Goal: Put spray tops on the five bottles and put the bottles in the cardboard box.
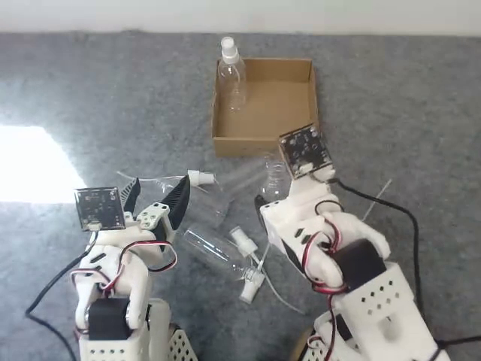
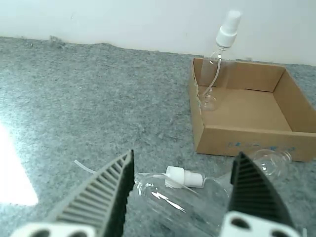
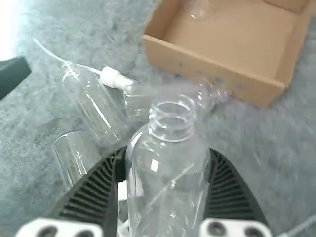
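Note:
The cardboard box (image 1: 298, 74) sits at the far middle of the grey mat. A clear bottle with a white spray top (image 1: 231, 71) stands upright in its far left corner. My right gripper (image 3: 167, 160) is shut on an open-necked clear bottle (image 3: 168, 133), held upright just in front of the box (image 3: 212, 69). My left gripper (image 2: 185, 160) is open and hovers over a lying bottle (image 2: 180, 200) with a spray top (image 2: 183, 177) at its neck. Loose spray tops (image 1: 245, 241) and another bottle (image 1: 214, 252) lie between the arms.
One more clear bottle lies in front of the box, between the held bottle and the box wall. A bright patch of light (image 1: 30, 165) falls on the mat at the left.

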`<act>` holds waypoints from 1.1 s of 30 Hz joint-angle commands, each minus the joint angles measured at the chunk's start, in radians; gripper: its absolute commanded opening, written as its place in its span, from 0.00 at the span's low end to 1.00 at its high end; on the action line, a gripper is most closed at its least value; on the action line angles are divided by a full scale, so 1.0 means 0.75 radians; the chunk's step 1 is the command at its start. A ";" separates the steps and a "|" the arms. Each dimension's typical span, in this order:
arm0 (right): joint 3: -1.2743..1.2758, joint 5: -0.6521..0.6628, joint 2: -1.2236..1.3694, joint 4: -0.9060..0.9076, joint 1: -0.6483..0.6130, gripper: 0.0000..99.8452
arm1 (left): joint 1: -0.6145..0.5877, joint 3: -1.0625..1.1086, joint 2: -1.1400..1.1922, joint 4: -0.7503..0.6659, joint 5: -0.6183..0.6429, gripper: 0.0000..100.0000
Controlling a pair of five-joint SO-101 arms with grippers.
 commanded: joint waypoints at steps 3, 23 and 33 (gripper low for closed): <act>0.090 0.049 -0.126 -0.185 -0.054 0.11 | 0.002 -0.021 -0.027 -0.008 0.008 0.29; 0.563 0.049 -0.480 -0.637 -0.044 0.10 | 0.002 -0.030 -0.027 -0.008 -0.002 0.29; 0.747 0.041 -0.662 -0.738 0.142 0.10 | 0.002 -0.191 -0.025 0.117 -0.155 0.29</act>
